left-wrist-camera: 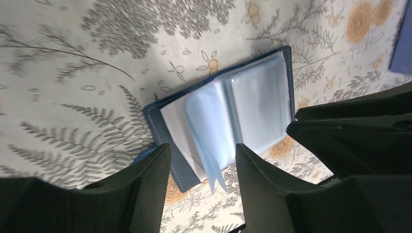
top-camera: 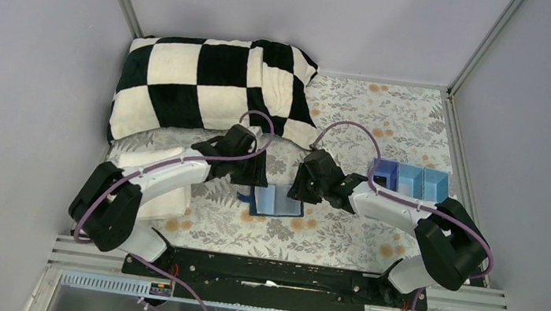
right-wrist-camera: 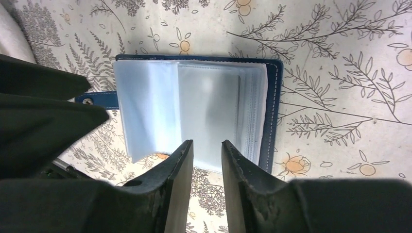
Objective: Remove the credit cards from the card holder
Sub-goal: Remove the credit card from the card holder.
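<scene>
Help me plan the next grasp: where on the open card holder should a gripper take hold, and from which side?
Probably the loose clear sleeve standing up near the fold, pinched at its free edge from above. The card holder lies flat, so its navy cover offers no edge to get under.

Card holder [top-camera: 276, 202] hemmed in on its far side: left gripper [top-camera: 253, 180] far-left, right gripper [top-camera: 298, 188] far-right, narrow gap between. Near-side cloth [top-camera: 325, 241] open. Pillow [top-camera: 201, 87] blocks far left, towel [top-camera: 150, 180] left, tray [top-camera: 410, 180] right.
</scene>
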`<action>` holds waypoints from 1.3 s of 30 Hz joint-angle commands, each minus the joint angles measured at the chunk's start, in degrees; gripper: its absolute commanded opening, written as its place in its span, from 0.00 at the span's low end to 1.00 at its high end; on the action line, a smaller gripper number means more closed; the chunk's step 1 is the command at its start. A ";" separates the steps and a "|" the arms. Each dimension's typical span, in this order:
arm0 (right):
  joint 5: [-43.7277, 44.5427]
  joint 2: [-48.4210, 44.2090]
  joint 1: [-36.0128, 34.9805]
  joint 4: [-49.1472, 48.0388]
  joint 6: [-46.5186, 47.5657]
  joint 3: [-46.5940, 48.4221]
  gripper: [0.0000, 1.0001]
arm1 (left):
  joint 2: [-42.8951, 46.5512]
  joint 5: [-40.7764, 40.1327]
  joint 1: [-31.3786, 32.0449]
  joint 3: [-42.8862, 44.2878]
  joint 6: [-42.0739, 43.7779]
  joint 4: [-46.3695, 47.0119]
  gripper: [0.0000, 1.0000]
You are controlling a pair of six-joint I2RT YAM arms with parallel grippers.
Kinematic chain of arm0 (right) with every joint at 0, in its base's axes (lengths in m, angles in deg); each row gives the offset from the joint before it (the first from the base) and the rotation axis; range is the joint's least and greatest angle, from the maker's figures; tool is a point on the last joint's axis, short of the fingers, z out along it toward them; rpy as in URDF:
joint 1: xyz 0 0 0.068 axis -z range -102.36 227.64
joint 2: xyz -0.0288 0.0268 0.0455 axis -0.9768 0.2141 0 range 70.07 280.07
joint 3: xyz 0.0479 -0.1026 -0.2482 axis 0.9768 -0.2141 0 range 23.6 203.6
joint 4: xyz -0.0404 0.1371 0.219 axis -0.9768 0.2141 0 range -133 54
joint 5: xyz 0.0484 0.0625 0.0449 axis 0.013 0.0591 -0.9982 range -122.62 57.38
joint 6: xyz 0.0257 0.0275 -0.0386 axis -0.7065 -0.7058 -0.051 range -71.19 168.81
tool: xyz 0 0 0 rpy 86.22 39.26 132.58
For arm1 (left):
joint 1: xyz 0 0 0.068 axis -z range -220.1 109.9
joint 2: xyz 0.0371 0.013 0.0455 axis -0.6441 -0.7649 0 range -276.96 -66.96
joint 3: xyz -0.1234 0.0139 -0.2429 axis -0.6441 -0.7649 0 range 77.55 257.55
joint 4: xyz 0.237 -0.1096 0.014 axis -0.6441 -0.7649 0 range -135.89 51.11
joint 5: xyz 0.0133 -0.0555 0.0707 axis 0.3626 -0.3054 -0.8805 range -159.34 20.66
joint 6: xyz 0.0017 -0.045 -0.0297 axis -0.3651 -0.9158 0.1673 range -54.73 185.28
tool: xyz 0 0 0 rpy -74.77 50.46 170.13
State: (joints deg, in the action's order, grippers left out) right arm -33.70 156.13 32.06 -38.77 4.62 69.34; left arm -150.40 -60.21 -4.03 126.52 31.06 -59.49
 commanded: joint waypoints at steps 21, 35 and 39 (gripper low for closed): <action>-1.94 6.61 1.06 -3.70 1.25 2.27 0.34 | 0.28 7.93 -1.95 -5.66 -4.68 11.27 0.51; -6.53 7.47 1.11 -7.73 0.19 1.08 0.34 | -6.50 7.34 -3.12 -9.58 -4.31 14.55 0.48; -2.05 3.17 1.45 -7.48 -0.44 -0.87 0.35 | -6.65 7.20 -3.17 -9.12 -3.64 13.95 0.48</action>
State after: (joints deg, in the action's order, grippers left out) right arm -39.17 163.65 32.82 -45.29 5.21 70.21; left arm -154.70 -50.49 -7.11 117.47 25.59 -44.76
